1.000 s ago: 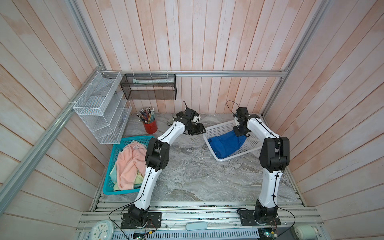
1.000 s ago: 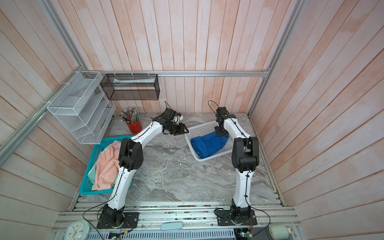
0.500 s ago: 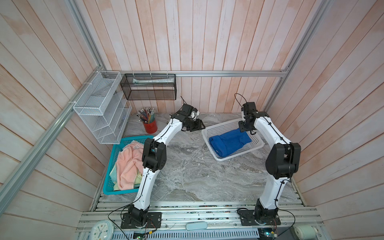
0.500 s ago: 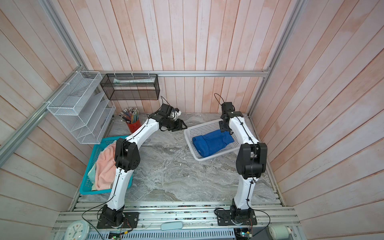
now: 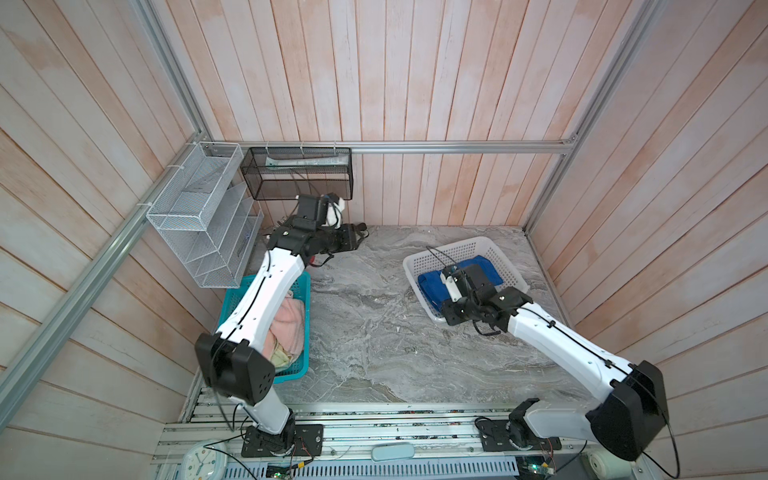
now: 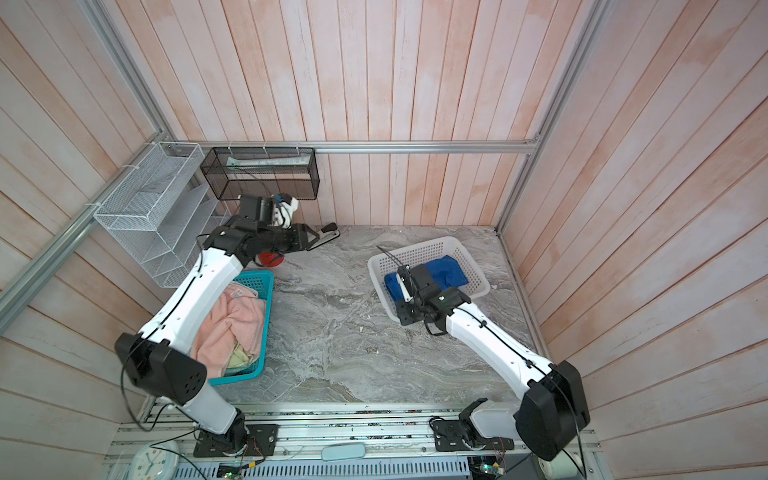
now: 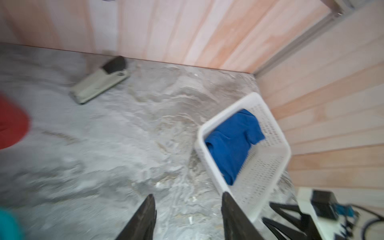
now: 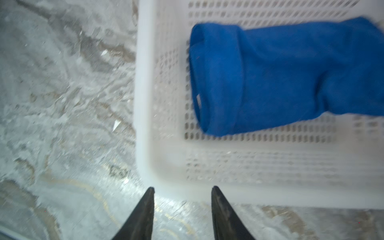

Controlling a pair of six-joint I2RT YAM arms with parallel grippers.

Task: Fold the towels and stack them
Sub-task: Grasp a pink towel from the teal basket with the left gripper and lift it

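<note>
Blue towel (image 8: 280, 72) lies inside the white basket (image 8: 143, 104), long axis along its length. Right gripper (image 8: 182, 188), jaws partly open and empty, hovers just outside one basket corner, nearer than the left gripper (image 7: 188, 194), also parted.

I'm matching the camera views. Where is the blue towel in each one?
In a top view: blue towel lies in the white basket, right of centre, partly hidden by the right arm.
In a top view: blue towel, same basket, same cover.
Left wrist: blue towel in the basket, beyond the left hand.
Right wrist: blue towel close up, inside the basket.
Shared landmark: the white basket.
</note>
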